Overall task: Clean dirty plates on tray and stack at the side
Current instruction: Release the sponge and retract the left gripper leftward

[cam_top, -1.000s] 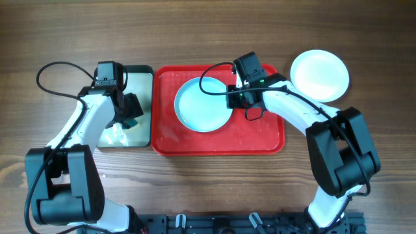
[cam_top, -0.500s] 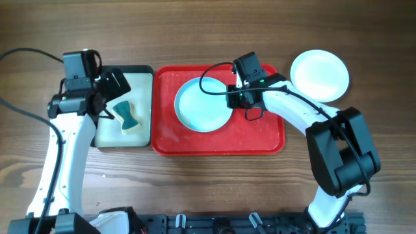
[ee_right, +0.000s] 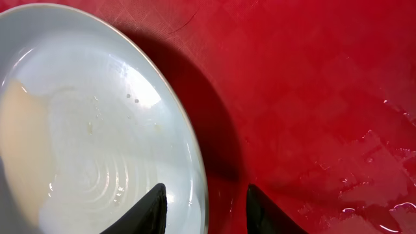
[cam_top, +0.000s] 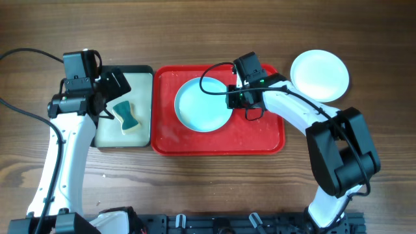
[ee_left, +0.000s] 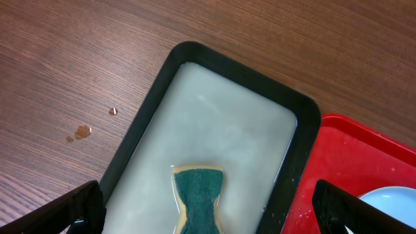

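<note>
robot lab bench: wood-grain table [cam_top: 195, 188], cabled left arm [cam_top: 65, 156] and right arm [cam_top: 292, 110] at a black rail [cam_top: 227, 224]

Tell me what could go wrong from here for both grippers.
The right gripper stands open astride the rim of the pale turquoise round plastic plate. The plate and the large red plastic tray look wet, so the rim might slip when gripped.
The left gripper hangs open above the green hourglass-shaped sponge, which lies in pale liquid in the black-rimmed tray. Lifted, it may drip on the wooden table, where drops already lie.
</note>
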### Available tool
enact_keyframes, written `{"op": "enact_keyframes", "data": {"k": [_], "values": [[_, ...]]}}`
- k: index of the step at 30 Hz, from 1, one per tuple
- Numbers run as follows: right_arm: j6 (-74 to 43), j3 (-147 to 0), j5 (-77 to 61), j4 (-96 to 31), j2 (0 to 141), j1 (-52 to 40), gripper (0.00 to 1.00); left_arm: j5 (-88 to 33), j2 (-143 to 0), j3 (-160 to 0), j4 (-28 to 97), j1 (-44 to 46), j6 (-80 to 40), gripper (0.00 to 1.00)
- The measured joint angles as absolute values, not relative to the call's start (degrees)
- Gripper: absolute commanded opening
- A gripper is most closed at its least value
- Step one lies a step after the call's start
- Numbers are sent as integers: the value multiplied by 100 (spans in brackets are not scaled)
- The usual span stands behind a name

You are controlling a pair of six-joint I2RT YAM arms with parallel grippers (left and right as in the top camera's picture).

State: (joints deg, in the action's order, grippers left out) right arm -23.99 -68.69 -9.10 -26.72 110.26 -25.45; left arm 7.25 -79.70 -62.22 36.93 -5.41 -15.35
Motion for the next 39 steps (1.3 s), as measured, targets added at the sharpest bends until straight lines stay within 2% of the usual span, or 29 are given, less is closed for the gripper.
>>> {"op": "enact_keyframes", "data": {"k": [9, 11, 28, 39], "values": [[-2399, -6757, -849, -2580, 11026, -2545, 38, 722, -7970, -6222, 3695, -541, -1535, 100], [-2399, -6757, -847, -2565, 11026, -2545, 35, 722, -7970, -6222, 3695, -541, -1533, 100], [-2399, -6757, -827, -2473, 11026, -2545, 34, 725, -7970, -6222, 3701, -541, -1535, 100], [-2399, -6757, -827, -2475, 11026, -2545, 26, 722, -7970, -6222, 3701, -541, -1535, 100]]}}
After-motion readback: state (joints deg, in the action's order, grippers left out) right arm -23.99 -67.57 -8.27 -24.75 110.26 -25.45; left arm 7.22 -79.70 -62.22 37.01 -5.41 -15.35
